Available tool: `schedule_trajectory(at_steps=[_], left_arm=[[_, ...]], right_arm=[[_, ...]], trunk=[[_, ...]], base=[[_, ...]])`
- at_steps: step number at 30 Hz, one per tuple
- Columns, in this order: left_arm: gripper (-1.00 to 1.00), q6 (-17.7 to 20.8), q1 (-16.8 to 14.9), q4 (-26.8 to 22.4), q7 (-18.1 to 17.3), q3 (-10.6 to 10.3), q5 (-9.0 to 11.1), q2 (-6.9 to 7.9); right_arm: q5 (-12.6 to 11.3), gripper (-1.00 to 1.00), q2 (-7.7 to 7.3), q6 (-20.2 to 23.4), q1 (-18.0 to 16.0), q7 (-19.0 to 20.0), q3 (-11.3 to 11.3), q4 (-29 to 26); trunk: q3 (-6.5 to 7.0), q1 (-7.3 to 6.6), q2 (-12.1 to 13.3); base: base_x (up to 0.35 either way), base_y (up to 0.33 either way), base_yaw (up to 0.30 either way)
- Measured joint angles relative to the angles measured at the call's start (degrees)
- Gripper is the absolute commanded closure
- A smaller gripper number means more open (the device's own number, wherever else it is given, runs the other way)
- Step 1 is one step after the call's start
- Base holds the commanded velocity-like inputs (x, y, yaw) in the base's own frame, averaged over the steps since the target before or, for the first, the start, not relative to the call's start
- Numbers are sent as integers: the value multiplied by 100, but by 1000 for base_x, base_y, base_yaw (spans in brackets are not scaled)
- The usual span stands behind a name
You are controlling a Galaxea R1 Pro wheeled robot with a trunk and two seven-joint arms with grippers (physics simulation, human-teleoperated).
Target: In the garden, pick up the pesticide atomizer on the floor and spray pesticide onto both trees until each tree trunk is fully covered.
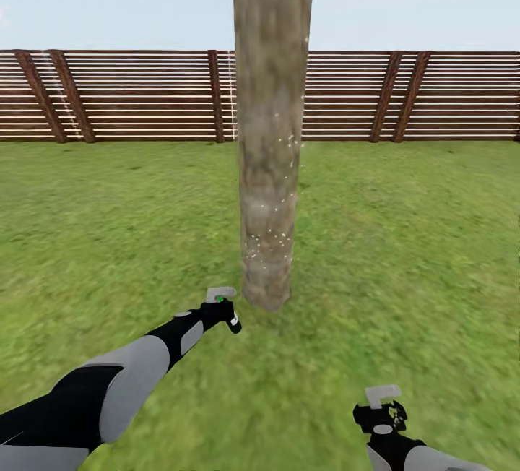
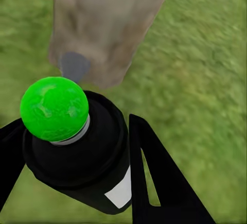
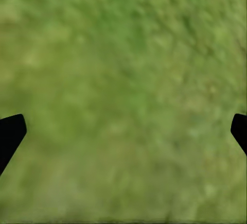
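A thick grey-brown mottled tree trunk [image 1: 270, 131] rises from the grass straight ahead, its top cut off by the head view. Tiny white pesticide specks [image 1: 271, 240] dot its lower part. My left gripper [image 1: 224, 314] reaches toward the trunk's base and is shut on the pesticide atomizer [image 2: 82, 152], a black bottle with a white label and a green ball at its head. In the left wrist view the trunk's base [image 2: 103, 23] stands just beyond the bottle. My right gripper [image 1: 383, 417] hangs low at the right, open over bare grass, its fingertips [image 3: 10, 134] far apart.
Green lawn [image 1: 404, 240] spreads all round the tree. A brown slatted wooden fence [image 1: 130, 95] closes off the far side, with pale sky above it.
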Motion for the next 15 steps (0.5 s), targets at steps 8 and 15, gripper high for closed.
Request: schedule_trajectory(at_steps=[8,15], left_arm=[[100,0,0,1,0,0,0,-1],[100,-7,2,-2,5,-2,-1,0]], right_arm=[[0,-100,-1,-1,-1,7,0,1],[0,-100,0,-6,-1,4,0,1]], trunk=[[0,1,0],[0,-1,0]], base=[[-200,339,-286],[-146,180,-192]])
